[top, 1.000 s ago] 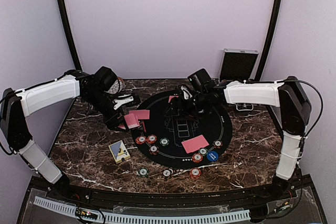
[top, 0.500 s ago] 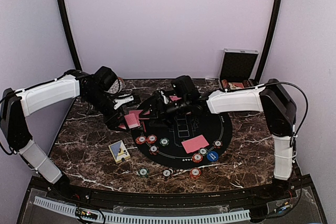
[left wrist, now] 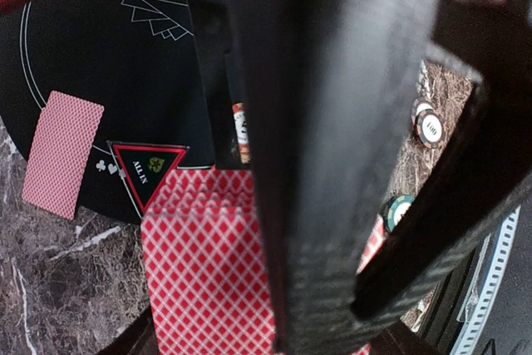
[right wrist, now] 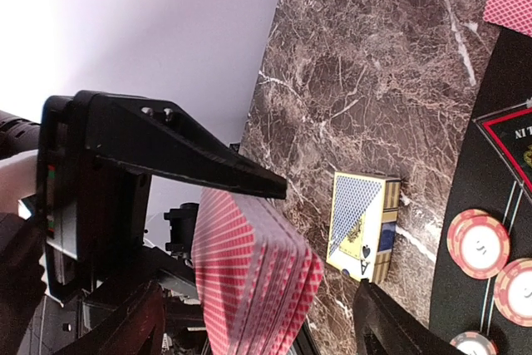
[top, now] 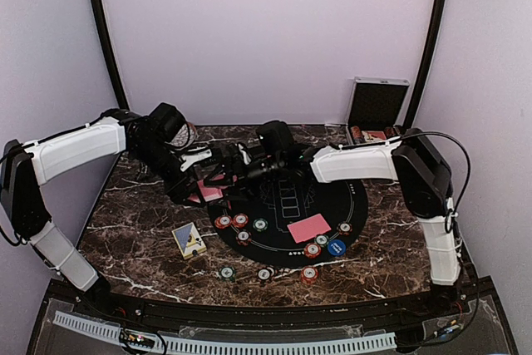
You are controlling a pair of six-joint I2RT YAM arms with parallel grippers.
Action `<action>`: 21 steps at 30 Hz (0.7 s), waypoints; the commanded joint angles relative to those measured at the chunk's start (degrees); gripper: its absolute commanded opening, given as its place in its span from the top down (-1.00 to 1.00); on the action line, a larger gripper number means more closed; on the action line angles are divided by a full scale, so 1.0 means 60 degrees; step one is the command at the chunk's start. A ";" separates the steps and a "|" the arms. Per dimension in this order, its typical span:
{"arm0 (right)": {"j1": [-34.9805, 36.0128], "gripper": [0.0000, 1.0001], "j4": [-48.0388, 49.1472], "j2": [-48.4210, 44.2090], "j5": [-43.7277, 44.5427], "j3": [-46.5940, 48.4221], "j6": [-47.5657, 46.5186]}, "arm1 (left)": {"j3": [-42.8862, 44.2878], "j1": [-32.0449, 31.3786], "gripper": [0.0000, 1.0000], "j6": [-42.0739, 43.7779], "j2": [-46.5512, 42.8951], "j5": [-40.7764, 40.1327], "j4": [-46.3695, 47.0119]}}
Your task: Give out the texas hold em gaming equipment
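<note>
While the left gripper [top: 198,179] clamps the fanned deck of red-backed playing cards [right wrist: 249,280] clear of the table, we log the right gripper [right wrist: 259,305] directly facing it. Its two fingers are spread wide with nothing between them. We cannot tell from the wrist view whether it touches the cards; the fan's edge lies just ahead of the open fingers.

Surroundings, taken from the right gripper:
- Below and beyond the deck, a blue-and-yellow card box [right wrist: 362,226] lies flat on the dark veined marble tabletop [right wrist: 374,81].
- Near the box, to its right, red-and-white round poker chips [right wrist: 478,243] sit on the black round felt mat [top: 337,197].
- One lone red-backed card [top: 308,227] lies face down on the mat, well back from the gripper, with more chips around it.

Handling, our judgement:
- Each card looks thin, light, glossy and bendy, and the stack will slide on itself.
- The best hold seems to be the outermost card at its exposed edge, in a shallow pinch, so only one comes away.
- A deep bite would likely take several cards.
- A hard tug could drag the whole fan loose from the left gripper.
- The chips are small stiff discs lying flat and would want a pinch across the rim.
</note>
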 commanded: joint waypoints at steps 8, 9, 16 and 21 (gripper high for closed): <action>0.0325 -0.55 0.0088 0.0877 -0.0476 0.1206 0.0182 | 0.0375 0.0046 1.00 -0.0005 -0.0212 0.0320 -0.0207; 0.0356 -0.55 -0.0001 0.1007 -0.0502 0.1321 0.0175 | 0.0385 0.0046 1.00 -0.0012 -0.0203 0.0321 -0.0209; 0.0263 -0.51 -0.0762 0.1221 -0.0484 0.1436 -0.0142 | 0.0437 0.0046 1.00 -0.0024 -0.0192 0.0351 -0.0239; 0.0085 -0.45 -0.0863 0.1107 -0.0475 0.0997 -0.0224 | 0.0378 0.0046 1.00 -0.0049 -0.0256 0.0385 -0.0235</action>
